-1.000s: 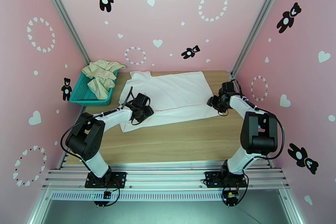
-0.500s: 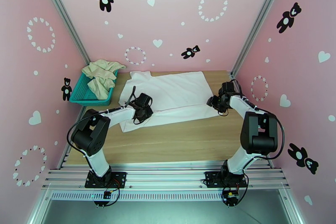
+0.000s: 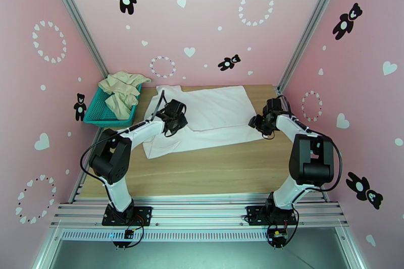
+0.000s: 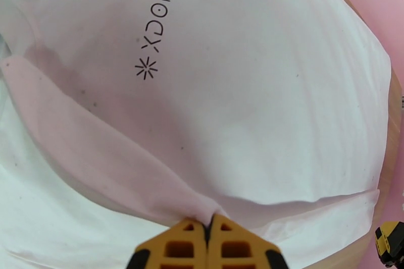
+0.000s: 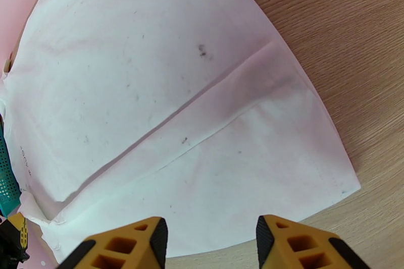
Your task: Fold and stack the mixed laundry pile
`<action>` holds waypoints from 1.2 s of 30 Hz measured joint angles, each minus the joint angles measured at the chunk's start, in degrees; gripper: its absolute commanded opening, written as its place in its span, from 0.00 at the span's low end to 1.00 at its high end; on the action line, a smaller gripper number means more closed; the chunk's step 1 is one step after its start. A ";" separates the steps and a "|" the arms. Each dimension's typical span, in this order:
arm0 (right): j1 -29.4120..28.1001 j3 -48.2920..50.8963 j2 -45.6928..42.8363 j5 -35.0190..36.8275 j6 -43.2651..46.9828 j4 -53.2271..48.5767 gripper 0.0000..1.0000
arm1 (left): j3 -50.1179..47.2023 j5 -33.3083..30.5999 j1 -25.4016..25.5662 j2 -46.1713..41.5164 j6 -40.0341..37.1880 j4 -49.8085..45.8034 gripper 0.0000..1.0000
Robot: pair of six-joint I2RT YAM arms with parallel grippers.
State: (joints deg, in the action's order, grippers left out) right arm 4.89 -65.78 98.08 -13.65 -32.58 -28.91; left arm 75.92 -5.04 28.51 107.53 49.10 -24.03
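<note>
The white T-shirt lies spread across the back of the wooden table, partly folded over itself. My left gripper is shut on a raised fold of the T-shirt at its left part, the fingertips pinched together just below the small dark chest mark. My right gripper stands open at the shirt's right edge, its fingers just short of the hem of the T-shirt. The cream-beige garment lies crumpled in the teal basket.
The teal mesh basket stands at the table's back left corner, its edge also at the left of the right wrist view. Pink walls close in the table on three sides. Bare wood lies in front of the shirt.
My left gripper has shut on the shirt's fold and moved toward the back of the table, drawing the cloth with it. The right arm has not moved.
</note>
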 measured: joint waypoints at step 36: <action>-6.86 -9.55 14.99 5.46 1.42 -2.19 0.49 | -14.80 1.25 -2.99 -3.19 -8.83 3.43 0.53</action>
State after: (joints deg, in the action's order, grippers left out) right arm -1.98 -75.33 113.08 -8.19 -31.16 -31.09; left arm 61.12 -3.79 25.52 104.33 40.27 -20.60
